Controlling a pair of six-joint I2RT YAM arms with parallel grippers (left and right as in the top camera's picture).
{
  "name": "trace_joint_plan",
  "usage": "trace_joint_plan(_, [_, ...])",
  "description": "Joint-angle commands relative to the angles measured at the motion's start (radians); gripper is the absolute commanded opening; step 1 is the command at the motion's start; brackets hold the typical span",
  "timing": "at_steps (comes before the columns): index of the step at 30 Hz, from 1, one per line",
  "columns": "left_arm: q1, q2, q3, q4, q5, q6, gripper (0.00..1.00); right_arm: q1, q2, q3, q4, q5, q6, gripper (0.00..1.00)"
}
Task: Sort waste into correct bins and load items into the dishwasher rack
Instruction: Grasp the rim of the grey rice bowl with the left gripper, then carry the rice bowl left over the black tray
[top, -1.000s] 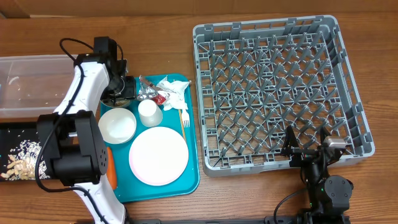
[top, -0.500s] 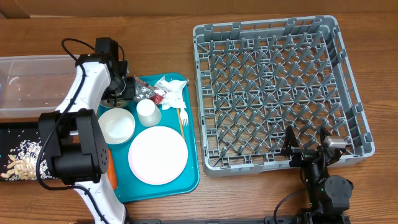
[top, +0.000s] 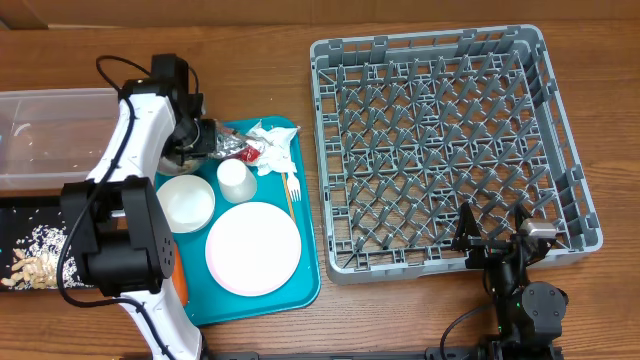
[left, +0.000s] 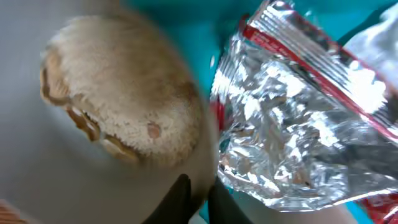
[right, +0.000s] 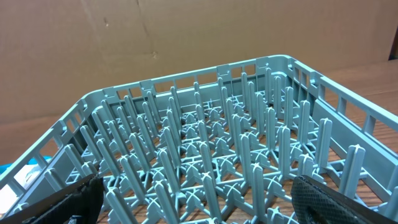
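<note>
In the left wrist view my left gripper (left: 199, 177) is shut on the rim of a small white bowl (left: 68, 168) holding a mound of pale brown food scraps (left: 124, 93). A silver-and-red foil wrapper (left: 280, 137) lies right beside it. From overhead the left gripper (top: 197, 140) is at the teal tray's far left corner, and the arm hides that bowl. Also on the tray are a second bowl (top: 187, 203), a cup (top: 235, 179), a plate (top: 254, 248), a fork (top: 296, 189) and a napkin (top: 276, 146). My right gripper (right: 211, 205) stands open and empty at the dishwasher rack's (top: 450, 150) near edge.
A clear tub (top: 45, 135) and a black tray (top: 30, 245) with pale scraps sit left of the teal tray (top: 305, 290). An orange carrot (top: 179, 272) lies at the tray's left edge beside my left arm's base. The rack's upright pegs (right: 205, 143) fill the right wrist view.
The left gripper's jaws have closed onto the bowl's rim and the wrist has stayed in place. The right arm has not moved.
</note>
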Motion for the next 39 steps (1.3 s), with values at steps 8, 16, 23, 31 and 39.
trace_joint_plan(8, [-0.008, 0.016, 0.038, -0.026, -0.022, 0.006, 0.04, -0.003, -0.011, -0.005, 0.003, -0.001, -0.004, 1.0])
trace_joint_plan(16, [-0.014, 0.015, 0.093, -0.073, -0.022, -0.004, 0.04, -0.003, -0.011, -0.005, 0.003, -0.001, -0.004, 1.0])
trace_joint_plan(23, [-0.029, 0.015, 0.195, -0.159, -0.022, -0.006, 0.04, -0.003, -0.011, -0.005, 0.003, -0.001, -0.004, 1.0])
trace_joint_plan(31, [-0.029, 0.006, 0.284, -0.279, 0.01, -0.037, 0.04, -0.003, -0.011, -0.005, 0.003, -0.001, -0.004, 1.0])
trace_joint_plan(39, [-0.018, -0.123, 0.314, -0.311, 0.065, -0.038, 0.04, -0.003, -0.011, -0.005, 0.003, -0.001, -0.004, 1.0])
